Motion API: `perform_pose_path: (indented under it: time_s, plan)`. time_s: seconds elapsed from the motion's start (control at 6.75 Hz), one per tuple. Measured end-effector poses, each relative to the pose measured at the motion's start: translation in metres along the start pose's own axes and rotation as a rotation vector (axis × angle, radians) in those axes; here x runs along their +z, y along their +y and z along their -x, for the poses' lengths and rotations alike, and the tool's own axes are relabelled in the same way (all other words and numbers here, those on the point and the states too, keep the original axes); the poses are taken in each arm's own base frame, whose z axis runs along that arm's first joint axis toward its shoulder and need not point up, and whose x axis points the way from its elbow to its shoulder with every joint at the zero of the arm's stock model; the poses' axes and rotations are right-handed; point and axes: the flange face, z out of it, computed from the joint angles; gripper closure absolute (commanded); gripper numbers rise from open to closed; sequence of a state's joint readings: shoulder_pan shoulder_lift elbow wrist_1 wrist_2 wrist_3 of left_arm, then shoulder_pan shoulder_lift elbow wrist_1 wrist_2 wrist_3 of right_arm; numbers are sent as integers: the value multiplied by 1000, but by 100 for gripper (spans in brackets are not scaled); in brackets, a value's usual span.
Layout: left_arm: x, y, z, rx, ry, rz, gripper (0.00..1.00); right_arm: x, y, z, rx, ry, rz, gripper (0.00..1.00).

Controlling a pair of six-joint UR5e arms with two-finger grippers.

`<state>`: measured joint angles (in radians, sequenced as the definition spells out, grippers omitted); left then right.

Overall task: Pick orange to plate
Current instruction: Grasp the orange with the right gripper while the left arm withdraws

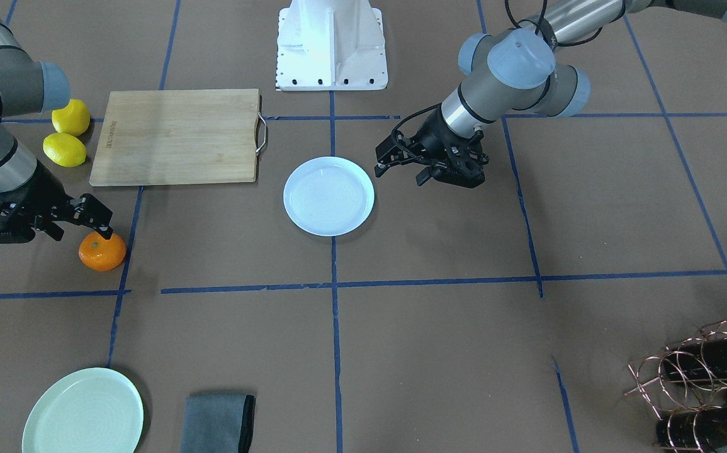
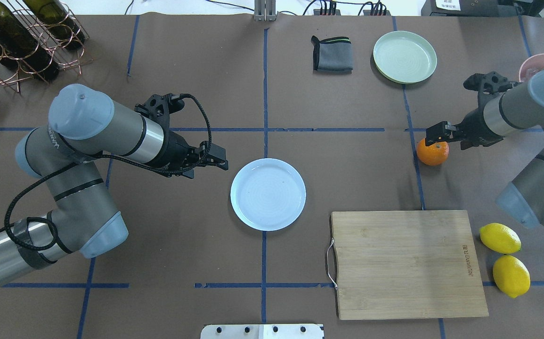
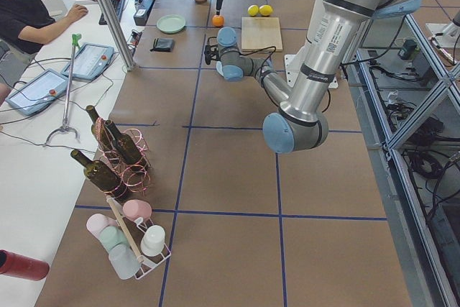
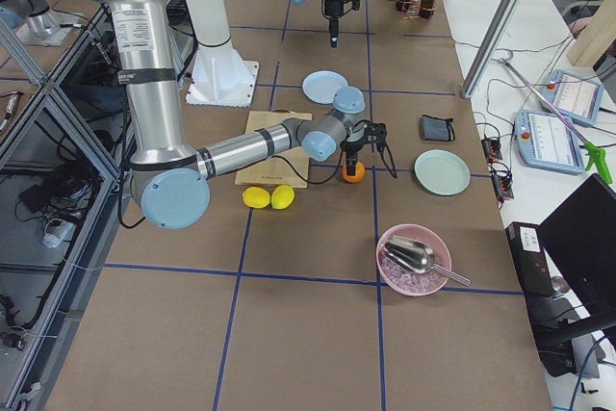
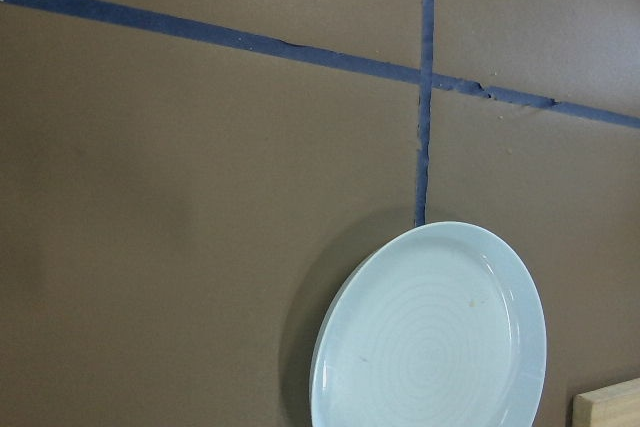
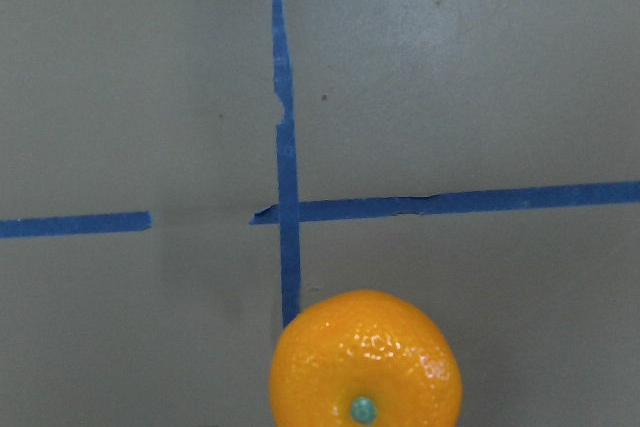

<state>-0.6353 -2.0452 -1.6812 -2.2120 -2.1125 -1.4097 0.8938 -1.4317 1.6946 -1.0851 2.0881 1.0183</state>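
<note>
The orange (image 1: 102, 251) (image 2: 433, 152) (image 6: 365, 367) rests on the brown table beside a blue tape line, its green stem dot facing up. My right gripper (image 1: 83, 231) (image 2: 449, 140) hovers just above it, open, one fingertip over the fruit's top and nothing between the fingers. In the right wrist view the orange fills the lower middle. At the table's centre lies the pale bluish-white plate (image 1: 329, 196) (image 2: 268, 194) (image 5: 430, 332), with nothing on it. Close beside its rim, my left gripper (image 1: 401, 173) (image 2: 208, 169) is open and holds nothing.
A wooden cutting board (image 2: 406, 262) lies between plate and two lemons (image 2: 505, 259). A mint-green plate (image 2: 404, 56) and grey cloth (image 2: 332, 54) sit at the far edge. A bottle rack (image 2: 15, 40) occupies the far left corner, and a pink bowl (image 4: 414, 259) stands beyond the orange.
</note>
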Motion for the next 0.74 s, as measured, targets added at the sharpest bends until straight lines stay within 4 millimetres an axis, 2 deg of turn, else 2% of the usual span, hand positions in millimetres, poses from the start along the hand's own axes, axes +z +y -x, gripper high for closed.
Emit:
perform_pose_path:
  time_s: [0.3, 0.74]
  plan:
    - [0, 0, 0, -10, -1, -5, 1, 15, 5, 8, -17, 27, -14, 0]
    - [-4, -3, 0, -14, 1, -24, 0, 32, 3, 0, -20, 61, -14, 0]
